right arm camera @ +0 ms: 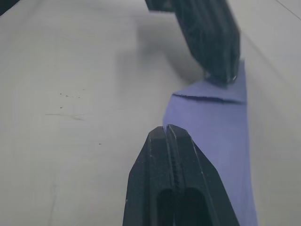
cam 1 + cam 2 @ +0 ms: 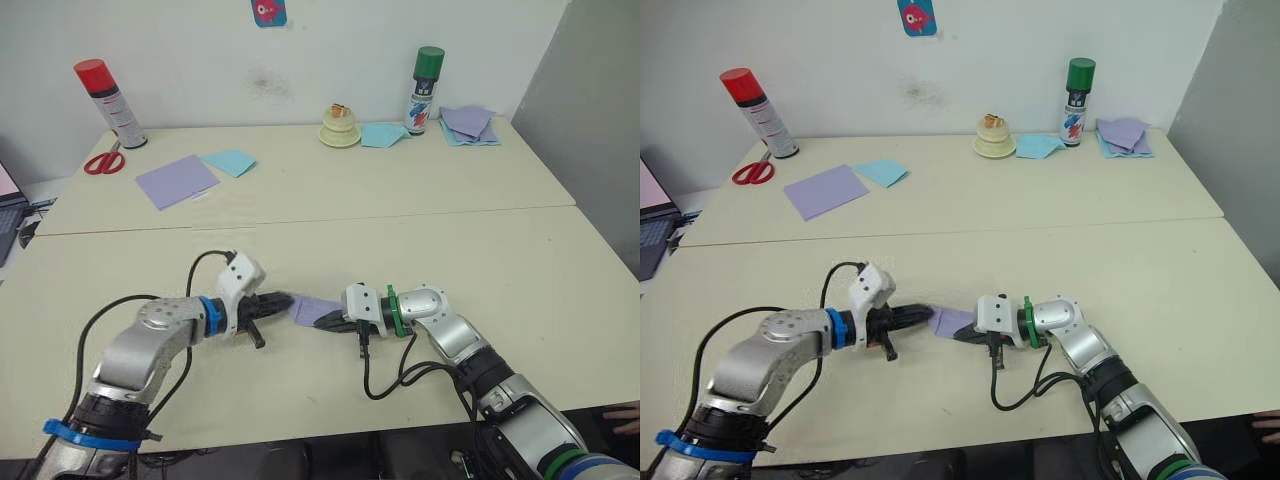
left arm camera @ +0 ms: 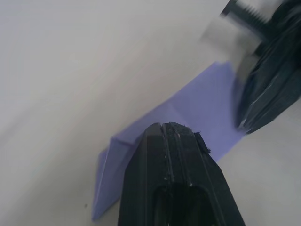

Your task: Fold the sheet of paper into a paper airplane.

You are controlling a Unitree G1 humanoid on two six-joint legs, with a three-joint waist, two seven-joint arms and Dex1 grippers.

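Midway along the near edge of the pale cream worktop, the two black-fingered grippers meet nose to nose over the small, creased lavender-purple sheet of paper, which lies flat between them. The left gripper has its fingers pressed together, tip bearing on the sheet's left end where a flap is already turned over; the right gripper, fingers likewise closed, rests along the opposite edge. Neither appears to pinch the paper; both seem to press it down. Judging by the partial folds, the airplane is far from finished. Doing this crease well likely means one tip pinning the sheet firmly while the other slides along the fold line, kept low and slow so the thin paper neither skids nor buckles. Spare lavender square, red scissors and spray cans stand well apart at the back.
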